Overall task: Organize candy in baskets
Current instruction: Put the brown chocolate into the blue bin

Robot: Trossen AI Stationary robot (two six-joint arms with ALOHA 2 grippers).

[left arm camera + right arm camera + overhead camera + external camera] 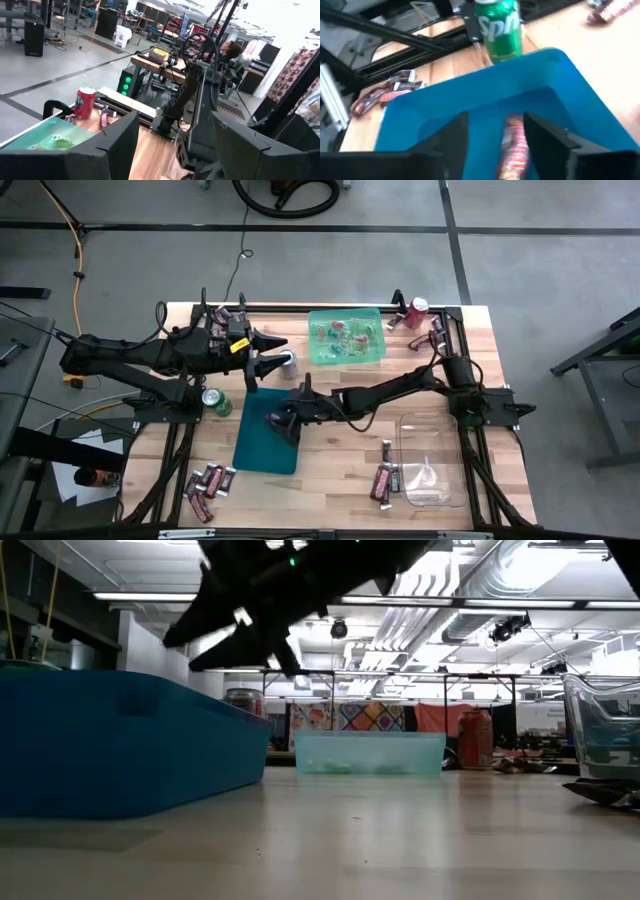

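From above, your wooden table (330, 480) stands on grey floor. The right gripper (283, 423) hangs over the dark teal basket (262, 452); the left gripper (262, 358) hovers, jaws apart, near the green basket (346, 350) of sweets. In the right wrist view, jaws apart, a pinkish-red bar (514, 145) apparently lies loose between them.

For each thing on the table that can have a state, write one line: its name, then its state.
Right gripper: open, over the teal basket.
Left gripper: open, empty, raised.
Pinkish-red candy bar: lying in the teal basket.
Green basket: holds sweets.
Clear basket: contents unclear.
Green can: upright.
Red can: upright.
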